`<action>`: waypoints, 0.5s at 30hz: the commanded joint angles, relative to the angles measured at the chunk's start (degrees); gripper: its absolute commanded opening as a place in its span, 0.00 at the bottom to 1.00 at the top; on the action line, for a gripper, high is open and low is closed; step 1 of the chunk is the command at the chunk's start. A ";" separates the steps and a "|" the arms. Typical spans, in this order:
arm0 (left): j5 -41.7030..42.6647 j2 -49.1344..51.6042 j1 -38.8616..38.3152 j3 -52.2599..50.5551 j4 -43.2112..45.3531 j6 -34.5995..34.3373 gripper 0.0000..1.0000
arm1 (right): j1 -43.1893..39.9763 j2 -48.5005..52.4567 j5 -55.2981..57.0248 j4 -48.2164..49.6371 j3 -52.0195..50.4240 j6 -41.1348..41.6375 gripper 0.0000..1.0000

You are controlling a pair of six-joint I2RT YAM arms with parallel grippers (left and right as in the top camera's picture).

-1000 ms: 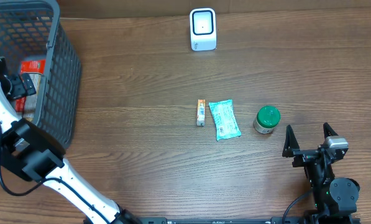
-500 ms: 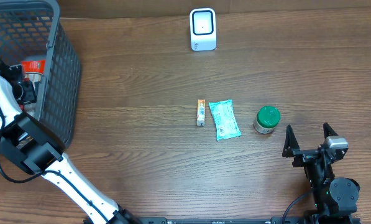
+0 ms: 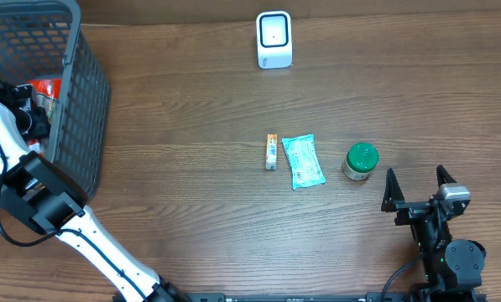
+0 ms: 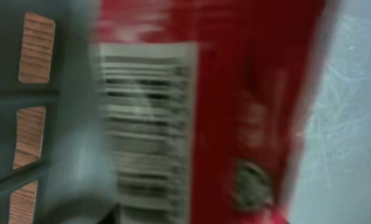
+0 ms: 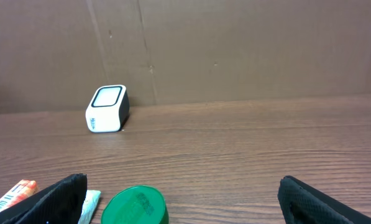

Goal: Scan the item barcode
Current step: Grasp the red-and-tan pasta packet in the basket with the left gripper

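Three items lie before the scanner [image 3: 273, 39]: box [image 3: 271, 152], packet [image 3: 304, 162], green-lidded jar [image 3: 361, 161].

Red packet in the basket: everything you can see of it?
The red packet looks like glossy film, red with a white barcode panel of black bars on the face toward the left wrist camera. That view is close and blurred, so no text reads. It lies inside the grey mesh basket, close to one wall, partly hidden overhead by the left arm. Whether anything grips it cannot be told.
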 commanded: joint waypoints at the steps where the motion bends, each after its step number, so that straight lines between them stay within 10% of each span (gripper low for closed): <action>1: 3.54 4.13 -1.05 -1.53 -1.73 -0.17 0.20 | -0.22 -0.46 0.07 0.35 -0.61 -0.07 1.00; 15: 4.90 -19.10 -6.78 -1.18 3.93 -15.10 0.04 | -0.22 -0.46 0.07 0.35 -0.61 -0.07 1.00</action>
